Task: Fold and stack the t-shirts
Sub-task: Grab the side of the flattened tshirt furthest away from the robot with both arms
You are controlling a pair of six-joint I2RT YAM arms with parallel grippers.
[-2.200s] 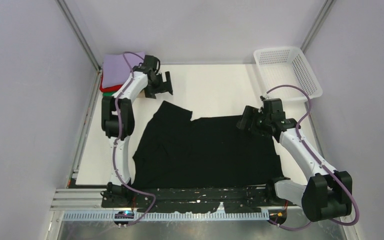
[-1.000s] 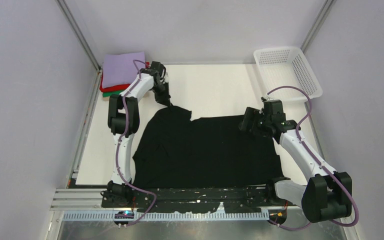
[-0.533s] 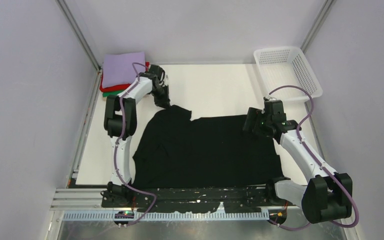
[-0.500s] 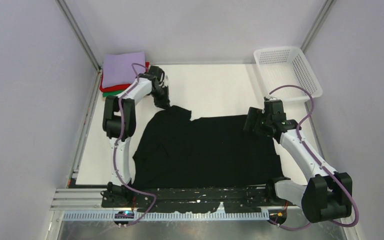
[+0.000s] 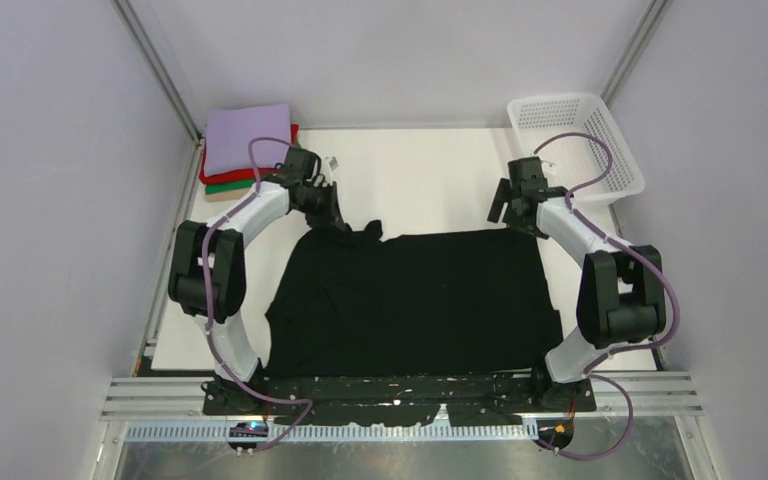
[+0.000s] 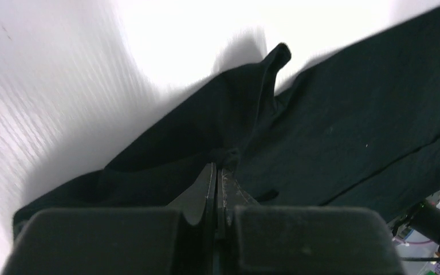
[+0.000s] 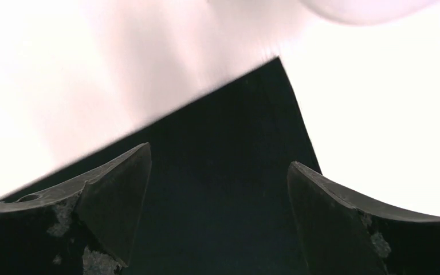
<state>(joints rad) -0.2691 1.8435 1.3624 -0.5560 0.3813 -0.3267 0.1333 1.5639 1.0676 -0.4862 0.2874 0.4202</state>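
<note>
A white mesh basket (image 5: 560, 98) sits at the table's (image 5: 420, 180) far right corner.

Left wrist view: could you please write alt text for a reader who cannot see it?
The left gripper is shut on a pinched fold of the black t-shirt, creased toward its tips. The rest of the shirt spreads over the white table.

Looks like a robotics lab cell to us: we see plain grey panel walls (image 5: 410, 60) and aluminium posts (image 5: 157, 65) beyond the left pincer (image 5: 343, 224), slotted metal rail (image 5: 150, 398) well behind it, white table (image 5: 430, 170) underneath.
</note>
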